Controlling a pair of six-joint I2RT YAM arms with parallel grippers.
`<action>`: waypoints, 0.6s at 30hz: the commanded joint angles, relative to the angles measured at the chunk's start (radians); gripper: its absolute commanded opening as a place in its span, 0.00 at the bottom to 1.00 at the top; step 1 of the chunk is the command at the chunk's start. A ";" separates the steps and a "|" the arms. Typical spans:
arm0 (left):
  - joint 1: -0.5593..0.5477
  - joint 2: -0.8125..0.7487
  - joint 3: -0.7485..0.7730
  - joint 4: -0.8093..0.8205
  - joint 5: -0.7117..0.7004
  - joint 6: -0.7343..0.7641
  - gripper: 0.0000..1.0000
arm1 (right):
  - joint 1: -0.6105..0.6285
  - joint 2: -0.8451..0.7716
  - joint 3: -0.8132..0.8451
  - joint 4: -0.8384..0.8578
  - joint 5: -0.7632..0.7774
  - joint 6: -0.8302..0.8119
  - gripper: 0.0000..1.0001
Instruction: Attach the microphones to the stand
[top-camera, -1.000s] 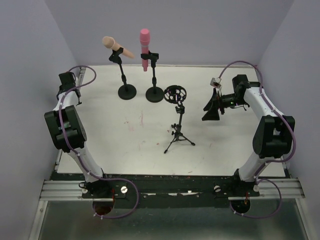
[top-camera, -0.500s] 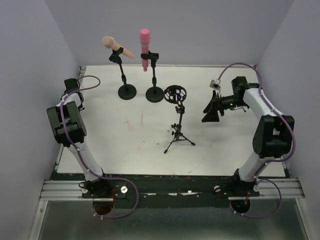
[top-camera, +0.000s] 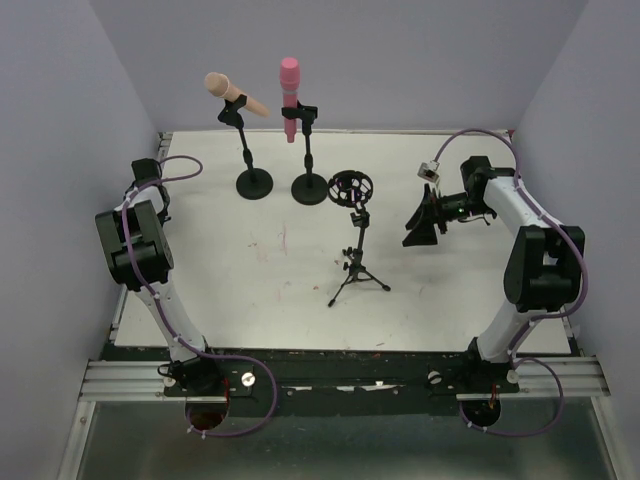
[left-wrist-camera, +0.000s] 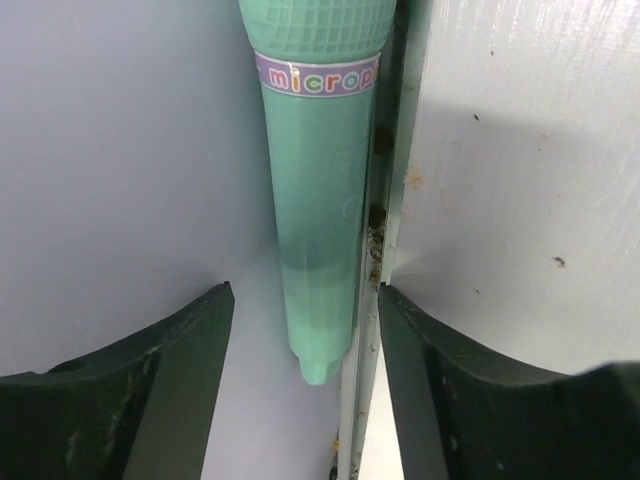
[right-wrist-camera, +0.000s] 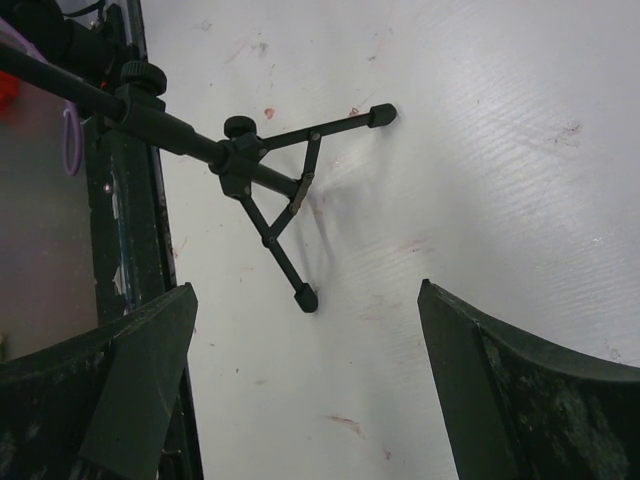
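The peach-tan microphone (top-camera: 226, 89) sits tilted in the clip of the left round-base stand (top-camera: 253, 182). The pink microphone (top-camera: 289, 84) stands upright in the second round-base stand (top-camera: 309, 187). The tripod stand (top-camera: 356, 268) with its ring mount (top-camera: 351, 187) holds nothing. The mint green microphone (left-wrist-camera: 320, 190) lies in the gap between the wall and the table's left edge; it is hidden in the top view. My left gripper (left-wrist-camera: 305, 400) is open, with its fingers on either side of the handle's tip. My right gripper (top-camera: 421, 226) is open and empty, to the right of the tripod (right-wrist-camera: 262, 178).
The grey wall (left-wrist-camera: 120, 150) runs close along the table's left edge (left-wrist-camera: 385, 250), leaving only a narrow slot around the green microphone. The tripod's legs (right-wrist-camera: 305, 296) spread over the white tabletop (top-camera: 260, 290) ahead of the right gripper (right-wrist-camera: 305, 390).
My left arm has moved down at the table's left edge. My right gripper has stayed almost in place. The stands and microphones have not moved.
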 joint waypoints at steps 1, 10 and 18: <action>0.000 0.049 -0.002 -0.015 -0.068 -0.003 0.66 | 0.004 0.028 0.009 -0.004 0.006 0.003 1.00; 0.012 0.057 0.015 -0.065 -0.083 -0.052 0.56 | 0.002 0.056 0.063 -0.056 -0.009 -0.023 1.00; 0.020 0.011 -0.101 -0.047 -0.082 -0.079 0.54 | 0.002 0.102 0.161 -0.142 -0.017 -0.064 1.00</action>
